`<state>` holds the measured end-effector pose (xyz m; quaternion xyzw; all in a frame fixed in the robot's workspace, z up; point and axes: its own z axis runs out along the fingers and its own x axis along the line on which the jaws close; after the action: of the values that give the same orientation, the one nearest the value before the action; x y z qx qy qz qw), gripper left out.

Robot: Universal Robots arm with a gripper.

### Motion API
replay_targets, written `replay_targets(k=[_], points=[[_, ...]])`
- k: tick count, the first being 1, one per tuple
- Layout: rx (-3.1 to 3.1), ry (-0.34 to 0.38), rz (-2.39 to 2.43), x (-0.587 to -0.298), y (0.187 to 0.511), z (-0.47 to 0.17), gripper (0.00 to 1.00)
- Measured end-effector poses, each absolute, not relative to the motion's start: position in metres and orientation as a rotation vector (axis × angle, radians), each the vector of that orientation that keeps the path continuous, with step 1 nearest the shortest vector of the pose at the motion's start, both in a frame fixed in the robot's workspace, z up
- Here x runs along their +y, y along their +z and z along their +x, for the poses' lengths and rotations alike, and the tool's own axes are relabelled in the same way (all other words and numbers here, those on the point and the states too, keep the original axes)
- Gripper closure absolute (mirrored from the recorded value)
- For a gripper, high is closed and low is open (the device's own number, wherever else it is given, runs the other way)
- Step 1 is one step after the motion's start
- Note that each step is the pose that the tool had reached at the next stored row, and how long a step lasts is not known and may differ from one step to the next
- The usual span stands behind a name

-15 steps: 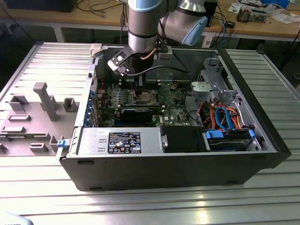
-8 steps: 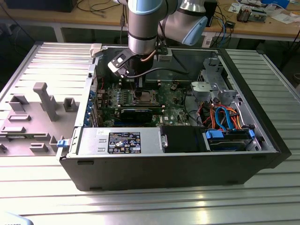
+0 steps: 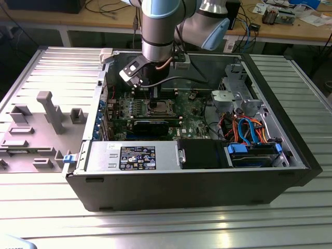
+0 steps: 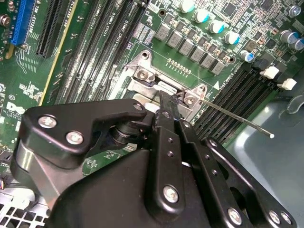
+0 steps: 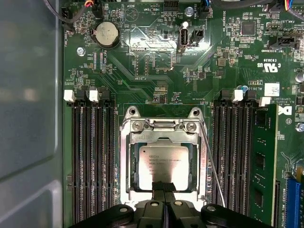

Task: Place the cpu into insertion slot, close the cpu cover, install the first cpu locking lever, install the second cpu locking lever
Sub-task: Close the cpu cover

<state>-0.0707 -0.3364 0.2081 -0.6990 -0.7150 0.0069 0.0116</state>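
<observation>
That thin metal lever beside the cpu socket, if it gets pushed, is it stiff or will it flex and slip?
The lever is a long thin wire, so it will probably flex and spring back rather than stay rigid. Its smooth bare metal looks apt to slide off the end effector. Its far end is free, so it likely swings.

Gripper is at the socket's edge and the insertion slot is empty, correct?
Not empty: the first wrist view shows the cpu lying in the insertion slot. The gripper is at the slot's edge, as you said.
</observation>
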Motion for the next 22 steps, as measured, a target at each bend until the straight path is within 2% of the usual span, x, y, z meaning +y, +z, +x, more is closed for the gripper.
replay_targets(k=[22], points=[[-2.229, 0.021, -2.179, -0.3364, 0.2128, -0.0635, 0.89]])
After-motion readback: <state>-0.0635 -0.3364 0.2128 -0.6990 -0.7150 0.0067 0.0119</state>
